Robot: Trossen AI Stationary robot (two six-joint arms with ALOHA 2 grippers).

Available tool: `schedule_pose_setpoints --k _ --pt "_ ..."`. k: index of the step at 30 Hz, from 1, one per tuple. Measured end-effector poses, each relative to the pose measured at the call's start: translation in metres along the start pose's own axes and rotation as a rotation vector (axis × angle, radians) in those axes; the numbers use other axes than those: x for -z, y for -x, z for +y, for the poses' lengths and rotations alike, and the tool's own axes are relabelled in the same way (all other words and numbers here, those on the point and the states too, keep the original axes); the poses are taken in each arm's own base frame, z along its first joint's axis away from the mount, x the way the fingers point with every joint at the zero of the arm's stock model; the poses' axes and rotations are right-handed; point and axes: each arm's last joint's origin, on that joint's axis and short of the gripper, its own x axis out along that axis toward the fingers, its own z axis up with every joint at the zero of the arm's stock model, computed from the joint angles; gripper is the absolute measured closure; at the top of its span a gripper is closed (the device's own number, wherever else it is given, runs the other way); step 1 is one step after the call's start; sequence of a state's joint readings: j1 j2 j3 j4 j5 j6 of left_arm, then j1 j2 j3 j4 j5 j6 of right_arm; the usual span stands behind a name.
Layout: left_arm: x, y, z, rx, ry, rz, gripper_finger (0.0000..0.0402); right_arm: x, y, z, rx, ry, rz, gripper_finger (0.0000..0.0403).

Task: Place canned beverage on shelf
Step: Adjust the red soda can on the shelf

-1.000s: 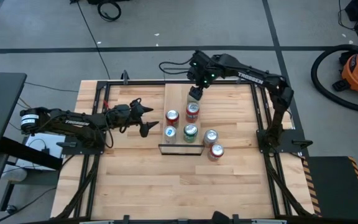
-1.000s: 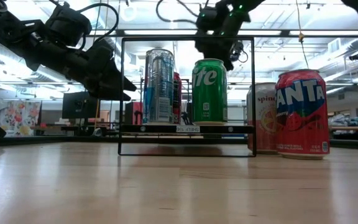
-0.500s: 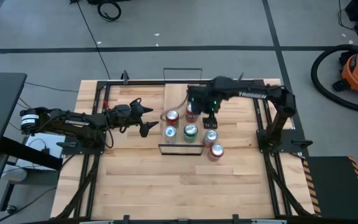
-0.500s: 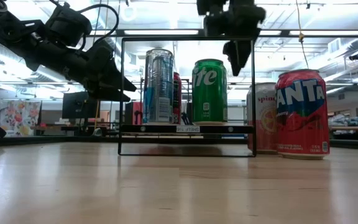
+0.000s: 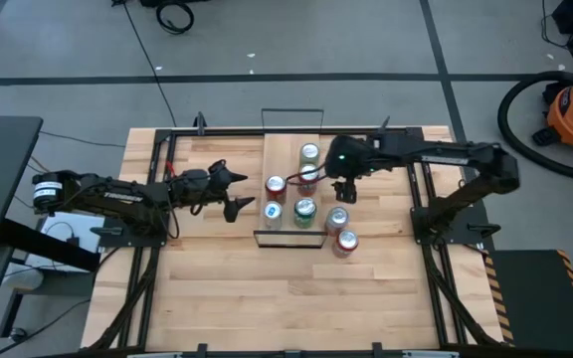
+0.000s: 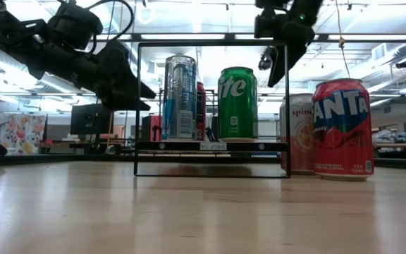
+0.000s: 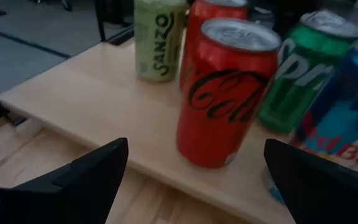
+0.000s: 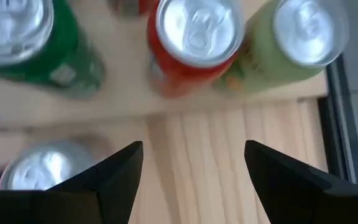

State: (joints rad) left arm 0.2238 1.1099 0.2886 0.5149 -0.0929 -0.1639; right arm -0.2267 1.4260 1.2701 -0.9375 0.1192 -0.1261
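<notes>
Mostly done: five shelved cans (image 5: pixel 304 210) on shelf (image 5: pixel 279 149), two loose cans (image 5: pixel 337 219) beside, frame centre. Right gripper (image 5: pixel 343 189) empty, parted; left gripper (image 5: pixel 241 191) wide, idle.

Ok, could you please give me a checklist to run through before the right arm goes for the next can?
1. Right claw empty: ok, fingers apart, nothing between them.
2. Cans waiting off the shelf: ok, the pale can and the Fanta can stand upright on the table beside it.
3. Free room on the shelf: ok, bare board at one far corner.
4. Shelved cans upright: ok, including the Sprite can.
5. Left claw out of the way: ok, open, on the shelf's other side.
</notes>
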Motion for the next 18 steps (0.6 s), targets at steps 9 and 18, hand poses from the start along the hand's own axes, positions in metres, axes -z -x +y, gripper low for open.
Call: schedule_pose_setpoints --k 9,18 --pt "-0.001 0.000 -0.002 0.012 -0.014 -0.012 0.0013 0.040 -0.040 -0.005 0.078 -0.079 -0.234 0.0112" --pt "-0.002 0.000 -0.002 0.013 0.039 -0.018 0.0013 0.062 -0.058 -0.008 -0.002 0.000 -0.397 0.0112"
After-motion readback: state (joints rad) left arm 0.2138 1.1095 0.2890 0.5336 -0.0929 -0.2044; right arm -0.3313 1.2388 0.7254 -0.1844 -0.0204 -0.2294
